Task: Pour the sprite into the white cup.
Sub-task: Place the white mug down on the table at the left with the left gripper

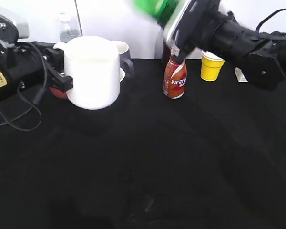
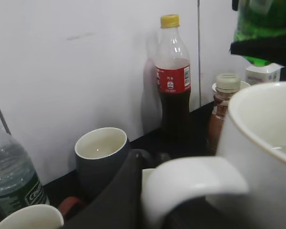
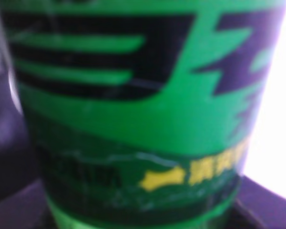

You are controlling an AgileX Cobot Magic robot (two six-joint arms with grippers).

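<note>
Exterior view: the left gripper [image 1: 62,83] pinches the handle of the white cup [image 1: 93,71], held above the black table [image 1: 181,162]. The right gripper [image 1: 181,24] clamps the green sprite bottle [image 1: 155,8] at the top edge, above a brown coffee bottle [image 1: 175,78].

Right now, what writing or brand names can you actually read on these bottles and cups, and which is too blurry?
"NES": white letters, cut off at the edge, on the brown coffee bottle.
Cola bottle: red label with white print, too small to read.
Water bottle: white print on its green label, blurred.
Green bottle: yellow marks on the label, too blurred to read.
White mug, yellow cup: no writing.
</note>
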